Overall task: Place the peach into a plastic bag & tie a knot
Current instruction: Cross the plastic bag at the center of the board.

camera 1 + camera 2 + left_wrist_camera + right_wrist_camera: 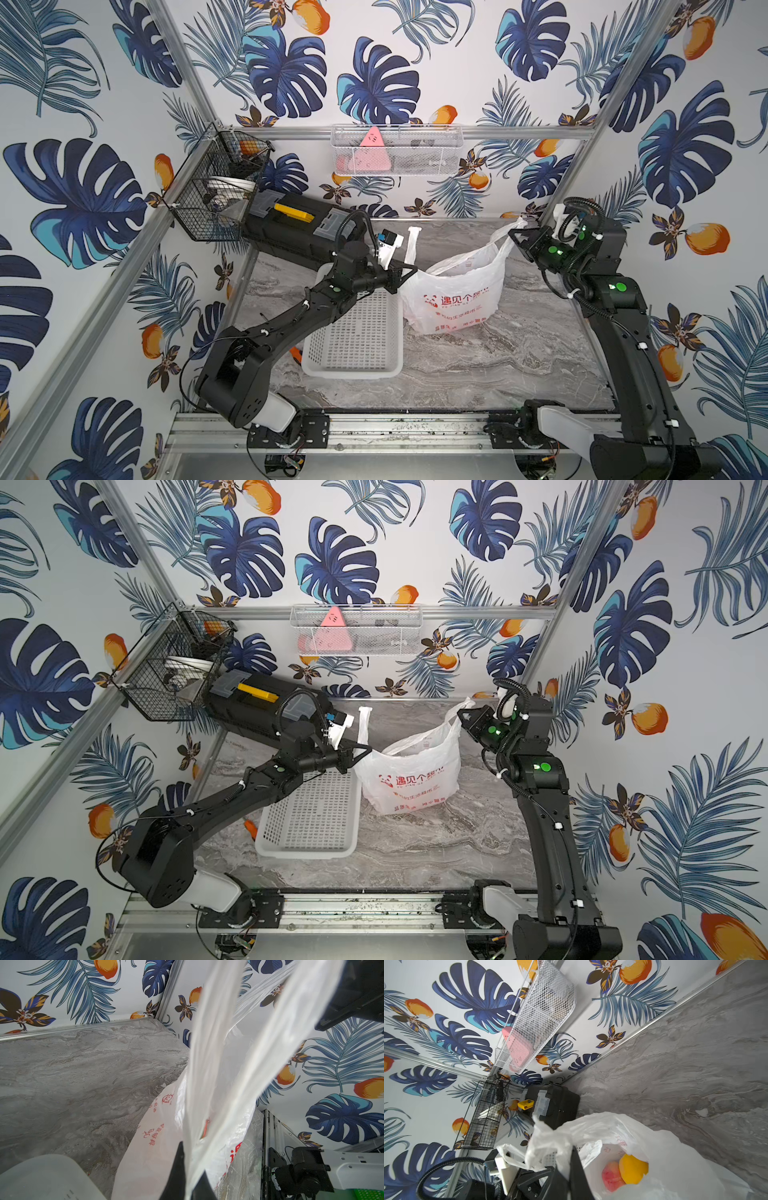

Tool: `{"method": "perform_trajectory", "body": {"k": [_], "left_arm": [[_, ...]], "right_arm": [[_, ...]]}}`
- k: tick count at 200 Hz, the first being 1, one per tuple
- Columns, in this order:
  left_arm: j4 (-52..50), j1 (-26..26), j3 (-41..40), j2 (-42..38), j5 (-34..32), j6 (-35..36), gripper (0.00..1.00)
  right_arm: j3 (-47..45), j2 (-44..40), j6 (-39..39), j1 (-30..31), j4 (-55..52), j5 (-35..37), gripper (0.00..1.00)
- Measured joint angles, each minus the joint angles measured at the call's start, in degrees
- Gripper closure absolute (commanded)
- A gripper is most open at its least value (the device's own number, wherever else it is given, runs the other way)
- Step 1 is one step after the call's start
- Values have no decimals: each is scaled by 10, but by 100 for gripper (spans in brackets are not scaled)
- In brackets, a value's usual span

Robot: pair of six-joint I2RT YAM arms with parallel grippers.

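The bag (453,299) stands on the table (478,374), mid-scene, just right of the basket (357,345), with its mouth up and slack. The right wrist view shows the peach (611,1178) already at its bottom, touching a yellow fruit (633,1169). No knot is tied yet. The 2 handles stand apart, so the step in hand looks like bringing them together for the tie.

The left jaws are closed flat on the left handle (412,245), pinching it low so that a long strip stands free above them. The right jaws are closed on the right handle (500,253) near its end, raised toward the far right, with only a short crumpled tuft past them.

To do it well, I would bring the 2 arms together over the mouth. They should go low enough that the bag's base rests on the table and the fruit's weight does not drag on the pinches. The film is thin and slick, and 1 sharp tug could slip it free or tear it. The long left strip seems the better end to wrap: cross it over the right handle with slack, then draw tight evenly.
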Motion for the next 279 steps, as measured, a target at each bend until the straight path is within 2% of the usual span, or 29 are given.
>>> {"method": "perform_trajectory", "body": {"k": [36,62,95,112,129,158,190,241,279], "left_arm": [[0,0,-4,6,0,-1,98],[0,0,-8,7,0,-1,99],[0,0,-14,8,1,-2,99],[0,1,-14,8,1,-2,99],[0,6,-14,7,5,-6,99],[2,24,-14,7,8,-19,100],[2,38,-13,7,17,-30,100],[11,47,-13,7,28,-43,100],[16,49,-14,12,39,-45,100]], "right_arm": [[-15,5,20,0,12,-16,93],[2,14,32,0,47,-39,87],[-37,25,51,0,72,-47,83],[-45,26,50,0,72,-47,77],[-48,24,47,0,74,-46,67],[-64,-1,11,0,71,-30,46],[-104,-43,-50,0,67,10,35],[-204,-69,-117,0,75,32,33],[-250,-30,-144,0,144,45,29]]}}
